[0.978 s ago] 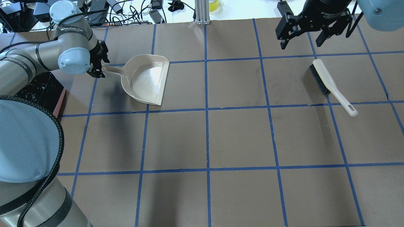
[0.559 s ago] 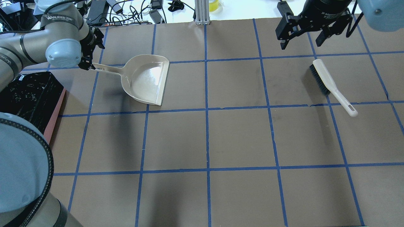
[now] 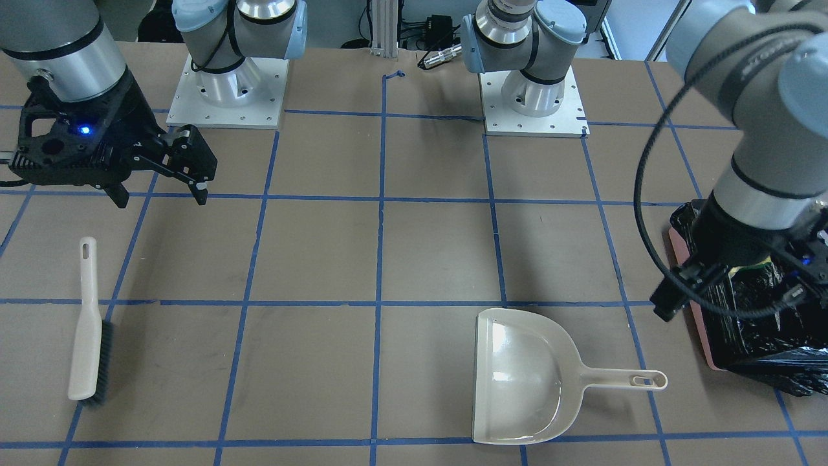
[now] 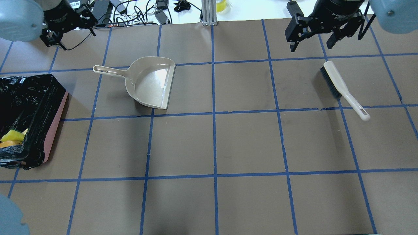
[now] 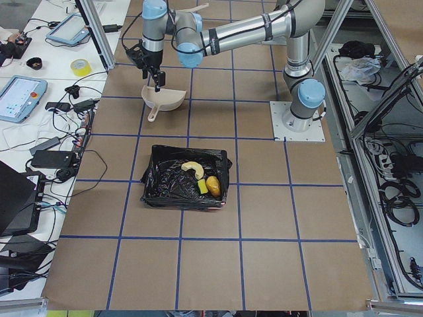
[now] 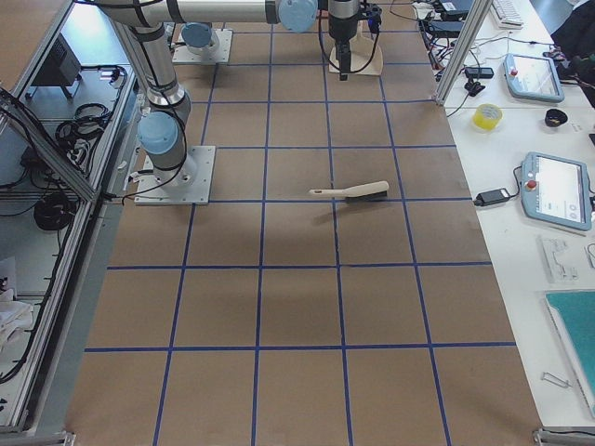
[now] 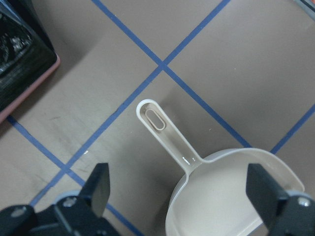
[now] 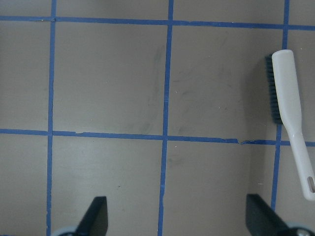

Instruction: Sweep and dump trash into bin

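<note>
The bin (image 4: 56, 122), pink-sided with a black bag, stands at the table's left edge; it also shows in the exterior left view (image 5: 162, 188). Inside lie the croissant (image 5: 192, 168), the golden roll (image 5: 213, 185) and the yellow sponge (image 4: 11, 134). My left gripper (image 4: 73, 32) is open and empty, raised beyond the handle of the beige dustpan (image 4: 152, 81); its wrist view shows the dustpan's handle (image 7: 165, 132) below the spread fingers. My right gripper (image 4: 312, 42) is open and empty, above the table just beyond the brush (image 4: 339, 86).
The dustpan (image 3: 524, 375) lies flat and holds nothing. The white hand brush (image 3: 87, 323) lies on its side at the table's right. Cables and boxes crowd the white bench (image 4: 137, 11) past the far edge. A metal post (image 4: 209, 13) stands mid-back.
My left gripper has drawn away from the dustpan handle, up and toward the far left, and the arm no longer covers the bin. Dustpan, brush and right gripper have stayed put.
</note>
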`<state>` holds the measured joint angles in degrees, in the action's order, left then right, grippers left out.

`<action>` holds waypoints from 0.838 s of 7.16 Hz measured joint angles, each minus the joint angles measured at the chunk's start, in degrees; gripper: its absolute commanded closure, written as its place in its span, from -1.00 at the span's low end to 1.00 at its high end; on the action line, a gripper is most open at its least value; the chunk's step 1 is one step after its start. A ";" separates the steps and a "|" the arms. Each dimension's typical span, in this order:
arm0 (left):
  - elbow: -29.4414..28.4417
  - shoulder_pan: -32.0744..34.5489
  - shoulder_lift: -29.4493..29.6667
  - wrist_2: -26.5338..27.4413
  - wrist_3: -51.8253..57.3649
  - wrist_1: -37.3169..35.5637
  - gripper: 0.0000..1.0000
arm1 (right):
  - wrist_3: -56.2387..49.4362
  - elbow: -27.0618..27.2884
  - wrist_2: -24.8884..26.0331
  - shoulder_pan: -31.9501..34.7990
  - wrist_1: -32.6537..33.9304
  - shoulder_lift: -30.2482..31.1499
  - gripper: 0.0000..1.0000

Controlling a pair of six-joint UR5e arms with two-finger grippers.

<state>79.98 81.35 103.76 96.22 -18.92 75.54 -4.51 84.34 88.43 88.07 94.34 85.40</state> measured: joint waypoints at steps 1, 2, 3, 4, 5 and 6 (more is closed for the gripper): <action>0.89 3.27 -2.88 -0.49 1.88 3.81 -1.00 | 0.00 0.91 0.07 0.00 0.03 0.21 -1.00; 2.75 6.86 -4.60 -0.72 2.65 4.61 -1.00 | -0.03 1.91 0.19 -0.03 0.04 0.55 -1.00; 4.16 9.06 -5.55 -1.34 4.12 4.04 -1.00 | -0.03 2.39 0.21 -0.06 0.05 0.77 -1.00; 4.98 10.08 -6.56 -2.16 5.42 4.35 -1.00 | -0.01 2.58 0.20 -0.07 0.07 0.86 -1.00; 5.34 10.28 -7.52 -2.67 6.99 5.67 -1.00 | -0.02 2.63 0.25 -0.09 0.11 0.86 -1.00; 5.43 10.05 -8.21 -3.82 9.10 7.90 -1.00 | -0.01 2.65 0.24 -0.12 0.13 0.85 -1.00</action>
<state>85.42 91.40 95.55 92.40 -9.83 83.43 -4.52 86.99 88.67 87.95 94.47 86.25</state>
